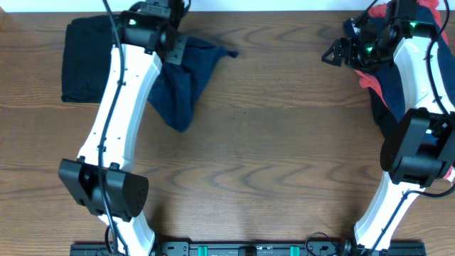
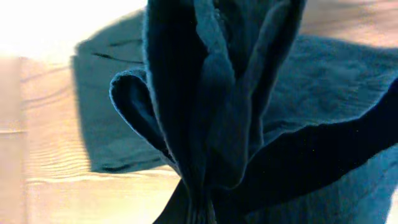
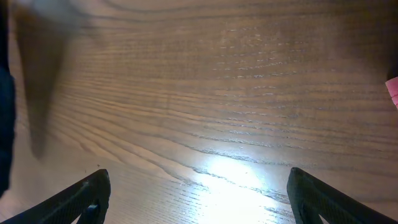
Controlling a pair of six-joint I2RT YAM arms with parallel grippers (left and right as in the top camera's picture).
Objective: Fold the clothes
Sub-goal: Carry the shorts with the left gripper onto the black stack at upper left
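Observation:
A navy blue garment [image 1: 183,78] hangs crumpled from my left gripper [image 1: 173,48] at the back left, its lower end lying on the table. In the left wrist view its bunched folds [image 2: 211,112] fill the middle and right of the frame and hide the fingers. A folded dark navy stack [image 1: 87,60] lies at the far left. A pile of navy and coral-red clothes [image 1: 387,75] lies at the far right. My right gripper [image 1: 335,53] is open and empty, just left of that pile. The right wrist view shows its spread fingers [image 3: 199,193] above bare wood.
The wooden table [image 1: 284,156] spans the view. The left arm crosses the left side and the right arm runs along the right edge over the pile. A coral-red scrap [image 3: 393,90] shows at the right edge of the right wrist view.

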